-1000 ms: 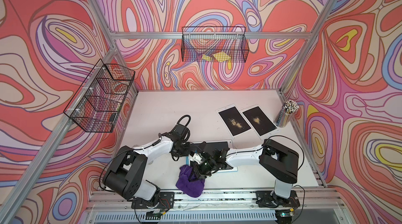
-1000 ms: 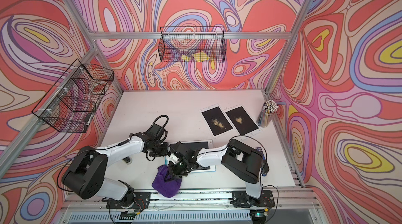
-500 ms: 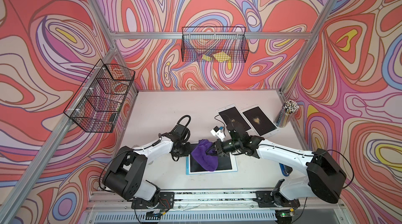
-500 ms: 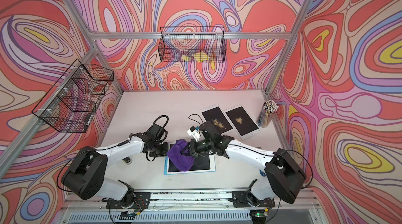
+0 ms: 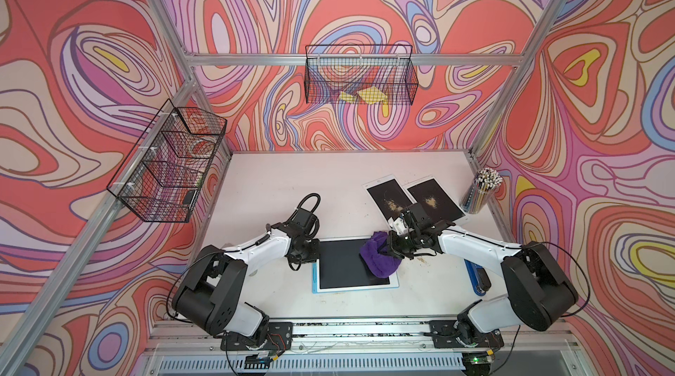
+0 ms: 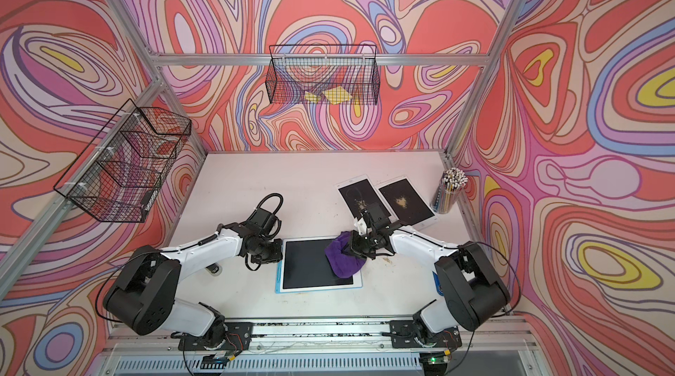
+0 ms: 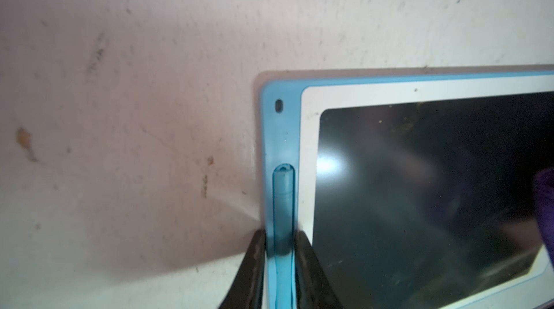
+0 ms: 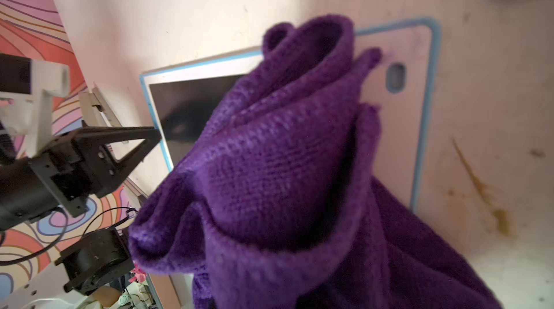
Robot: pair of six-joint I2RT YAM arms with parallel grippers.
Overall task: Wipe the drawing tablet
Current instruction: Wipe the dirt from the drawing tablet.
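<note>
Drawing tablet [image 5: 343, 264]: flat on table [image 5: 292, 191], dark screen up.
Left pincer [image 7: 280, 234]: narrowly closed on tablet's blue pen edge.
Right pincer [image 5: 386, 247]: clamped tight on purple cloth [image 5: 380, 263], bunched over tablet's opposite edge.
Likely risks: tablet slipping from thin edge hold under wiping push; cloth dragging brown dirt [image 8: 500, 219], just beside tablet, onto screen.
Legible writing, brands: none.
</note>
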